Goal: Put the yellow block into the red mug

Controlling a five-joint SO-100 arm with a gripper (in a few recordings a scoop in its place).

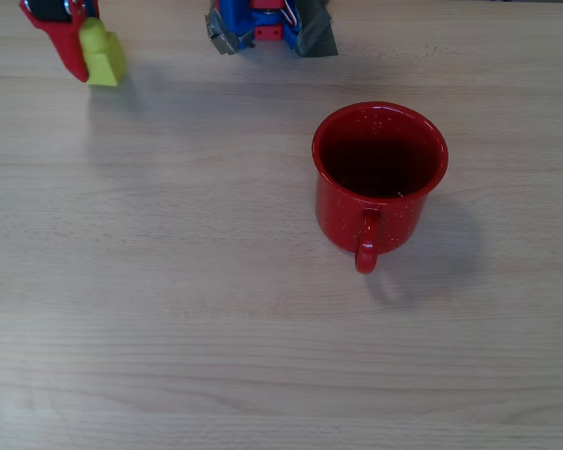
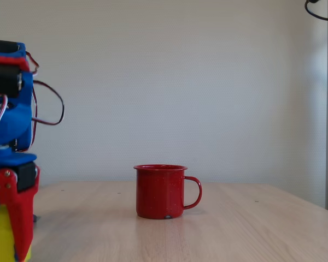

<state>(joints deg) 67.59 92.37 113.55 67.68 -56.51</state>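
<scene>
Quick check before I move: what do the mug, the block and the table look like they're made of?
The red mug looks like glossy enamelled metal: fine white speckles, shiny wall, thin rim. It might be ceramic. The yellow block, held in the gripper, looks like smooth matte plastic with an even colour. The table looks like pale wood or laminate, with long grain lines and a dull finish.

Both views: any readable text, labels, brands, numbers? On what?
None readable.
Mug: white speckles, no print in either view.
Block: plain yellow-green, no marking visible.
Gripper and arm: no legible labels.
Table and wall: bare.
</scene>
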